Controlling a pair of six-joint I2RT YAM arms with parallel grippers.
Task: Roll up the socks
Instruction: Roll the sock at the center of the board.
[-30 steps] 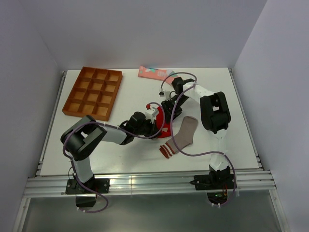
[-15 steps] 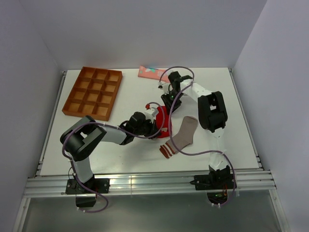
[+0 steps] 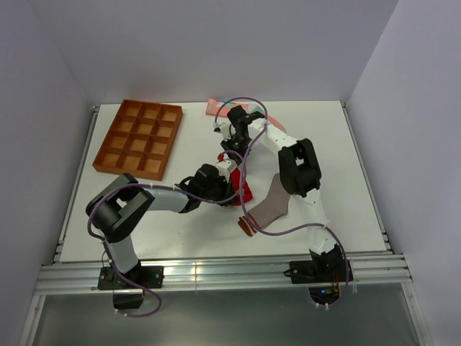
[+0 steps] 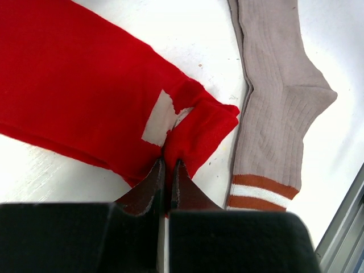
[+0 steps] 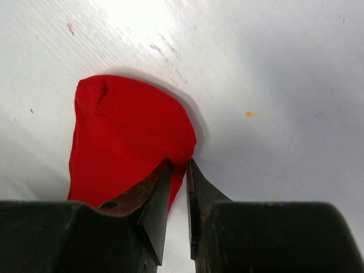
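Note:
The red sock [image 3: 243, 192] with a white mark lies mid-table, stretched between both grippers. My left gripper [image 3: 227, 185] is shut on its near end, and the left wrist view [image 4: 169, 163] shows the jaws pinching red fabric beside the white mark [image 4: 158, 111]. My right gripper [image 3: 229, 152] is shut on the far end, its jaws [image 5: 178, 166] nipping the sock's rounded edge [image 5: 125, 133]. The grey-brown sock [image 3: 271, 205] with a striped cuff lies flat to the right and also shows in the left wrist view [image 4: 278, 108]. The salmon-pink sock [image 3: 215, 107] lies at the back, partly hidden by the right arm.
An orange-brown compartment tray [image 3: 140, 137] stands at the back left. The right arm reaches across the table's middle, above the grey-brown sock. White walls close in the table on three sides.
My right gripper has moved left and toward the back and shut on the red sock's far end. My left gripper has stayed shut on the near end.

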